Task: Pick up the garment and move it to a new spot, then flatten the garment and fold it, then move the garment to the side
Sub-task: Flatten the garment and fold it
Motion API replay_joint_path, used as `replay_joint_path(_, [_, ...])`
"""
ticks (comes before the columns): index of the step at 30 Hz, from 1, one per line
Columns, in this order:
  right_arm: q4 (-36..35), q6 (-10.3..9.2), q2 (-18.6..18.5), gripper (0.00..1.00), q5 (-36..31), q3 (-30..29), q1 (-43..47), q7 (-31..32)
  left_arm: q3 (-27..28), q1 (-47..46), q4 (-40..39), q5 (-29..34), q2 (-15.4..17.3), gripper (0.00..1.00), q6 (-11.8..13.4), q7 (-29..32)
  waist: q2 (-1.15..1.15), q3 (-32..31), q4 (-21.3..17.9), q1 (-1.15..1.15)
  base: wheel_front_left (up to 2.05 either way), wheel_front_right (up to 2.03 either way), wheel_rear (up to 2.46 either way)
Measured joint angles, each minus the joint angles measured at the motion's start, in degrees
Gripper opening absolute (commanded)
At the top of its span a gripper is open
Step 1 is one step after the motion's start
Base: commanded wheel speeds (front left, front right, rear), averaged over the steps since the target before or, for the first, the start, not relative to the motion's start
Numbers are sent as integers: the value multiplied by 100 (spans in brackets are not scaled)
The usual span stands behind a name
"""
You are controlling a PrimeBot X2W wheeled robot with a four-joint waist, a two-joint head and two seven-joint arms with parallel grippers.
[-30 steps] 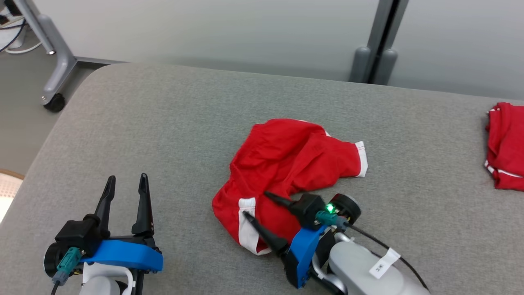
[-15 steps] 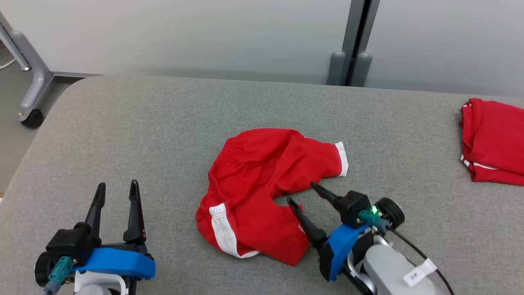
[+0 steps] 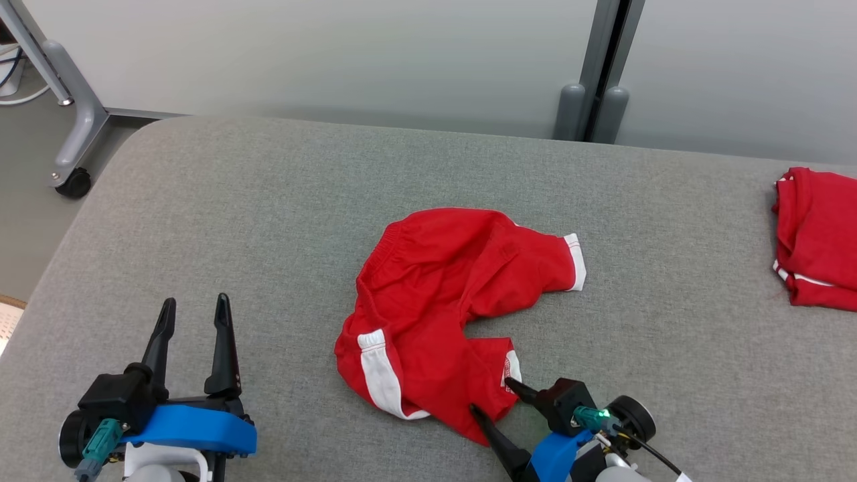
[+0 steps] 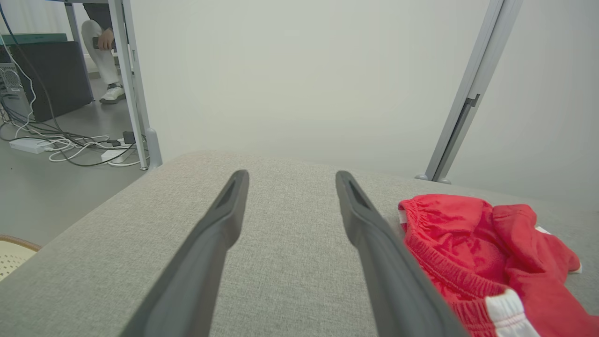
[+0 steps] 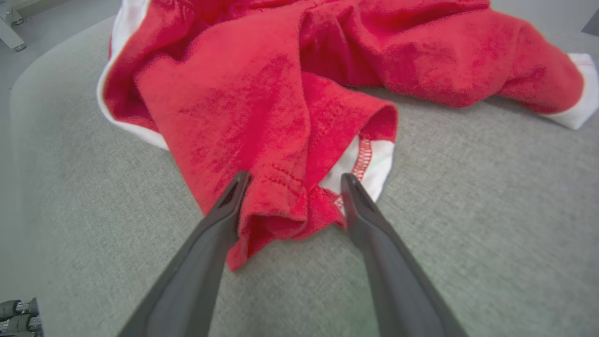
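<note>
Head view: garment [image 3: 455, 314] — red shorts, white side stripe, white cuffs, gathered elastic waistband — lies crumpled mid-table on the grey woven pad [image 3: 268, 221]. One leg is thrown out to the right, the other curls toward the robot. Left gripper [image 3: 194, 301] sits well off to the left over bare pad, spread wide, nothing in it. Right gripper [image 3: 492, 394] is at the near leg's hem, wide apart, one tip either side of the hem corner. A second red garment [image 3: 813, 241] sits folded at the far right edge, well apart.

Left wrist view: long dark tapered fingers [image 4: 220, 234], gap fully open, only pad weave between them. Waistband ruching lies just beside the right-hand finger. Can't tell if it touches.

Right wrist view: near leg's hem is bunched between the two open fingers, stitched edge and white cuff lining showing. Fabric sits against the tips but isn't clamped — no grip yet.

Handling, my read: light, limp knit with a soft fuzzy face. No stiffness, so it'll drape and sag from any pinch point. Pad is textured, so expect drag rather than slide. Best hold is a stitched hem or the elastic waistband: thicker, layered, less likely to slip out. A one-point lift will bunch it; flattening wants two corners.
</note>
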Motion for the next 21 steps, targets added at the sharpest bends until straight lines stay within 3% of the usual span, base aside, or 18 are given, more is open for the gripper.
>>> replay_joint_path(3, [136, 0, 16, 100, 4, 58, 0, 35, -1, 0, 4, 1, -4, 100, 0, 0, 0, -5, 23, 0, 0, 0, 0])
replay_joint_path(4, [175, 0, 29, 65, 26, 90, -1, 42, -2, 0, 9, 1, -4, 100, 0, 0, 0, -9, 28, 0, 0, 0, 0])
replay_joint_path(5, [197, 0, 42, 65, 70, 113, -2, 33, -1, 0, 11, 2, -4, 100, 0, 0, 0, -13, 30, 0, 0, 0, 0])
replay_joint_path(6, [202, 0, 54, 16, 114, 122, -10, -1, 1, 0, 12, 3, -5, 100, 0, 0, 0, -18, 29, 0, 0, 0, 0])
replay_joint_path(7, [212, 0, 64, 0, 143, 122, -31, -45, 5, 1, 13, 5, -8, 100, 0, 0, 0, -28, 24, 0, 0, 0, 0])
replay_joint_path(15, [211, 1, -41, 0, 258, -446, -189, -290, 22, 121, 25, 53, -21, 100, 0, 0, 0, -138, -177, 0, 0, 0, 0])
replay_joint_path(21, [-392, 0, -297, 0, 283, -1281, 109, -335, 23, 182, 20, 62, -40, 100, 0, 0, 0, -218, -397, 0, 0, 0, 0])
